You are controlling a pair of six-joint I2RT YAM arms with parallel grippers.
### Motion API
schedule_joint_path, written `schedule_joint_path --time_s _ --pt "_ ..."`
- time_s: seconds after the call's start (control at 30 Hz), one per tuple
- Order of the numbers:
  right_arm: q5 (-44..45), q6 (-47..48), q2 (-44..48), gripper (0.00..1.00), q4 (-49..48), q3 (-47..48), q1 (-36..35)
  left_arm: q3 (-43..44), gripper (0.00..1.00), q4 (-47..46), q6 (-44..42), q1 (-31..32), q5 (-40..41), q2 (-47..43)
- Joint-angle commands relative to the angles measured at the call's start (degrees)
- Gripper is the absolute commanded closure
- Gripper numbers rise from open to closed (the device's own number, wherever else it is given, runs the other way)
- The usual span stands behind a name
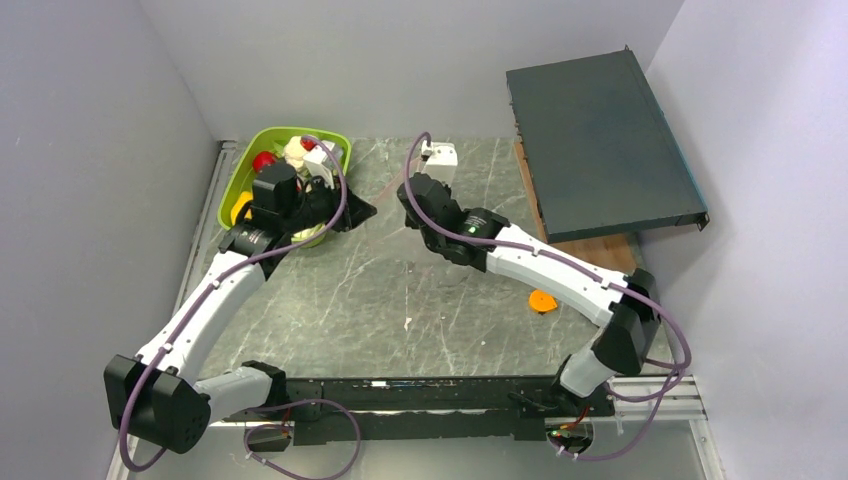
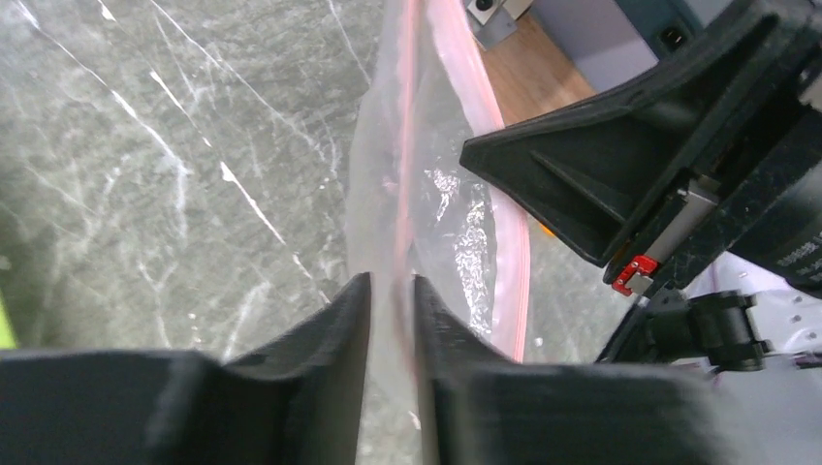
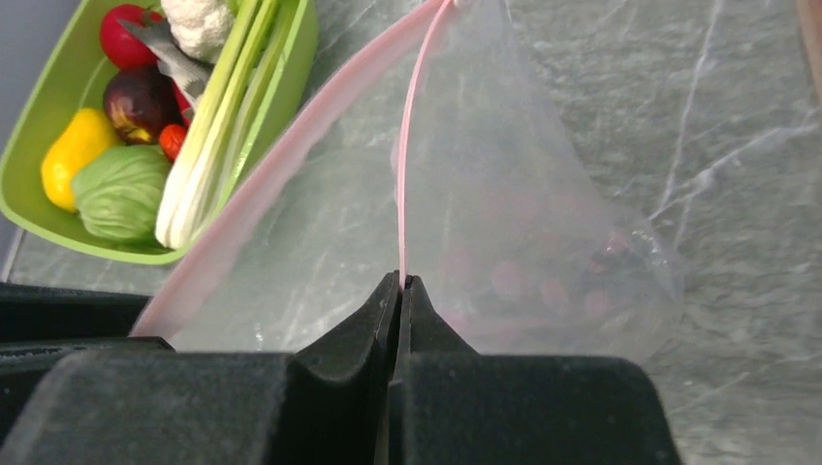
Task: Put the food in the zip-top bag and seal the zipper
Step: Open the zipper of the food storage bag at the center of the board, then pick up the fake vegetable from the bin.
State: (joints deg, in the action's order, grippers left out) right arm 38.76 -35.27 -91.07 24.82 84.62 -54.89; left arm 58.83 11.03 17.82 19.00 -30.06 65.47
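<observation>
The clear zip-top bag (image 3: 523,194) hangs between my two grippers over the marble table. My right gripper (image 3: 402,281) is shut on its pink zipper (image 3: 405,174). In the left wrist view the same zipper (image 2: 402,145) runs down between the fingers of my left gripper (image 2: 393,283), whose jaws stand slightly apart around the film. From above, the left gripper (image 1: 365,212) and right gripper (image 1: 408,190) face each other closely. The food lies in the lime-green tray (image 3: 291,68): a red tomato (image 3: 124,34), a purple piece (image 3: 139,97), a yellow pepper (image 3: 73,145), a green cabbage (image 3: 121,189) and pale stalks (image 3: 208,145).
An orange disc (image 1: 543,301) lies on the table at the right. A dark flat box (image 1: 600,140) rests on a wooden board at the back right. A small white device (image 1: 440,153) at the back centre is part of my right gripper. The tray (image 1: 240,170) is behind my left arm.
</observation>
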Motion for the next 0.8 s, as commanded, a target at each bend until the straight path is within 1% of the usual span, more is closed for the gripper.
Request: schedule_joint_path --time_s 0.0,0.07,0.13,0.2,0.3,0.33,0.47,0.53,0.57,0.67,0.77 --pt "3.08 11.34 5.84 1.00 -5.34 -2.51 0.23 0.57 0.58 -1.45 -0.88 0.16 0.29 -0.41" --pt "4.11 14.10 6.95 1.00 -5.94 -4.40 0.35 0.59 0.42 -0.57 -1.85 0.00 1.59 -1.15" --pt "4.35 16.83 7.59 1.00 -5.36 -5.08 0.77 -0.30 0.28 -1.38 -2.32 -0.06 2.17 -2.34" --pt "4.43 21.09 8.30 1.00 -5.12 -5.99 0.75 -0.85 0.17 -2.22 -2.48 -0.17 2.65 -3.31" --pt "3.32 27.29 10.28 1.00 -7.94 -9.74 0.72 -0.88 0.04 -1.52 -2.67 -0.53 4.98 -4.15" --pt "3.53 28.68 10.51 1.00 -8.25 -10.57 0.71 -0.84 0.01 -0.76 -2.85 -0.63 6.59 -4.35" --pt "3.87 33.69 9.82 1.00 -5.77 -11.06 0.75 -0.08 0.00 3.09 -2.36 -0.95 16.55 -3.68" --pt "3.02 34.26 9.12 1.00 -5.18 -11.12 0.76 1.39 0.00 6.10 -1.32 -2.68 20.16 -2.08" --pt "1.89 34.06 8.81 1.00 -5.26 -11.21 0.74 1.94 0.00 6.94 -0.50 -4.10 20.26 -1.30" --pt "-3.04 30.96 7.80 1.00 -4.67 -10.44 0.64 1.58 0.00 5.47 2.43 -9.69 15.54 0.72" --pt "-6.36 28.92 7.28 1.00 -5.63 -11.07 0.50 2.62 0.00 5.28 2.80 -14.51 12.91 4.06"
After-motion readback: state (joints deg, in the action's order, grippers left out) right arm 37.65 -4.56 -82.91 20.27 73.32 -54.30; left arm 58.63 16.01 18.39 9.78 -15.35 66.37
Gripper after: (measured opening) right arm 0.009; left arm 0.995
